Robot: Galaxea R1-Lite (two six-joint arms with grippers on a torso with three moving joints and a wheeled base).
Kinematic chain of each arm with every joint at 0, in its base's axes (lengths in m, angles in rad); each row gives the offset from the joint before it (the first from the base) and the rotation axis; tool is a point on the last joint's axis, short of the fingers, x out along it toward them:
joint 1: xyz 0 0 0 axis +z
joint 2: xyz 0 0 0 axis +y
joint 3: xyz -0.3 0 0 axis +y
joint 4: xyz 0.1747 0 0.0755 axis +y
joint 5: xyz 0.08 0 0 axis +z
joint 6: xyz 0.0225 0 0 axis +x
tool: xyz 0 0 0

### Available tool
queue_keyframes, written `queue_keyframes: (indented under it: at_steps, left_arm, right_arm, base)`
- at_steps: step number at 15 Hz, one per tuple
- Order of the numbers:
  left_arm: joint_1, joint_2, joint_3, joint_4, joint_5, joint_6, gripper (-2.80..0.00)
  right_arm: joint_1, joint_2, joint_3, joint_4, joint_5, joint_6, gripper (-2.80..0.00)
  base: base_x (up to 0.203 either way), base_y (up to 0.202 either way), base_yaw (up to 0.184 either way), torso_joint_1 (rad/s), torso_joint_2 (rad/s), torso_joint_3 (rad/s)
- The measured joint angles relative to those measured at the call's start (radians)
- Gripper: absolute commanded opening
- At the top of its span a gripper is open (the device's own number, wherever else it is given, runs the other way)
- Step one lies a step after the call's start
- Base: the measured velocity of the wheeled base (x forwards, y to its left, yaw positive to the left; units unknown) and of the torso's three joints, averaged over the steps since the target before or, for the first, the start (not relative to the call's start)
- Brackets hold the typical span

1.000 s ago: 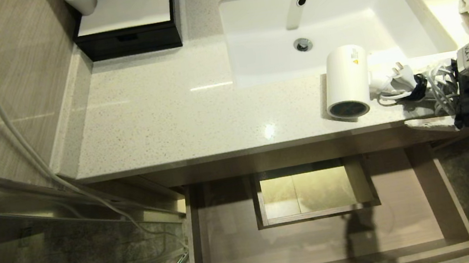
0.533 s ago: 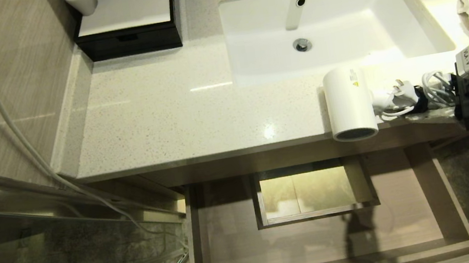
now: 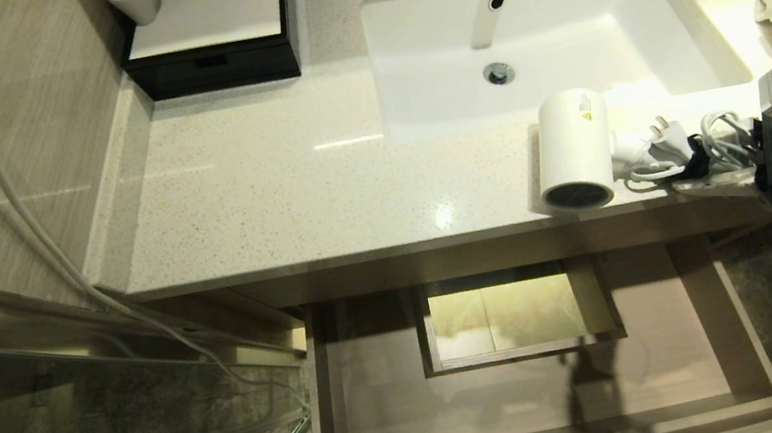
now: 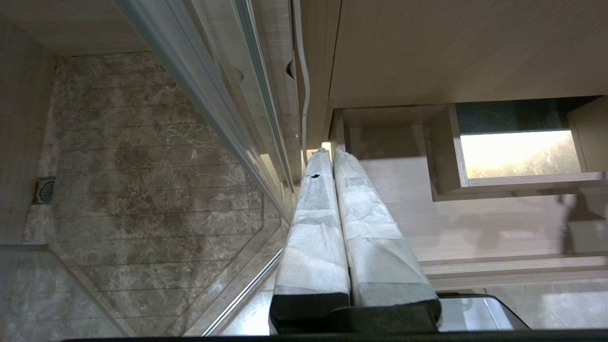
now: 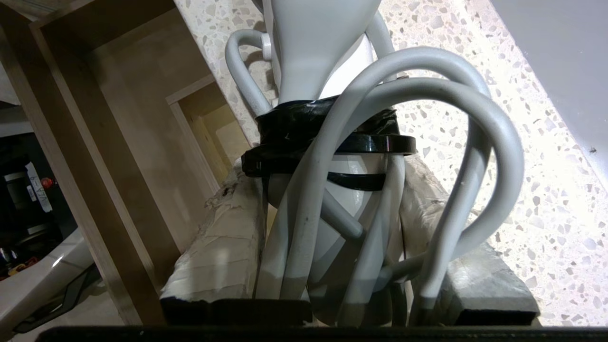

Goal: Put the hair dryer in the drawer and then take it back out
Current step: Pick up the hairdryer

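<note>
Left hand beside the open drawer

The left hand [image 4: 332,156] has its two cloth-wrapped fingers [image 4: 316,223] pressed together — no gap, nothing between them. Just beyond the tips lies the drawer [image 4: 403,209], pulled out, light wood-grain, with a walled rectangular cut-out [image 4: 517,156] in its floor. To the other side of the fingers: a glass door with metal rail [image 4: 209,114] over a brown marbled floor [image 4: 142,190], with a round drain [image 4: 46,190] in it.

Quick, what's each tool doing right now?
Left tool: shut, holding nothing.
Right tool: shut on the hair dryer, at its handle and cord.
</note>
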Motion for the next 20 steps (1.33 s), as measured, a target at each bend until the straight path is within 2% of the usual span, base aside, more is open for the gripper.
queue_keyframes:
  at_steps: [3, 7, 12, 15, 20]
  left_arm:
    - [0.0, 0.0, 0.0, 0.0, 0.0, 0.0, -2.8]
    - [0.0, 0.0, 0.0, 0.0, 0.0, 0.0, -2.8]
    - [0.0, 0.0, 0.0, 0.0, 0.0, 0.0, -2.8]
    - [0.0, 0.0, 0.0, 0.0, 0.0, 0.001, -2.8]
    - [0.001, 0.0, 0.0, 0.0, 0.0, 0.0, -2.8]
  right_arm:
    - [-0.001, -0.033, 0.015, 0.001, -0.001, 0.032, -2.8]
    - [-0.012, -0.094, 0.038, 0.0, -0.069, 0.157, -2.8]
    - [-0.016, -0.169, 0.061, -0.001, -0.11, 0.249, -2.8]
    - [-0.016, -0.208, 0.058, -0.001, -0.115, 0.283, -2.8]
    - [-0.048, -0.255, 0.058, 0.03, -0.155, 0.29, -2.8]
  base:
    - [0.0, 0.0, 0.0, 0.0, 0.0, 0.0]
    - [0.0, 0.0, 0.0, 0.0, 0.0, 0.0]
    - [0.0, 0.0, 0.0, 0.0, 0.0, 0.0]
    - [0.0, 0.0, 0.0, 0.0, 0.0, 0.0]
    - [0.0, 0.0, 0.0, 0.0, 0.0, 0.0]
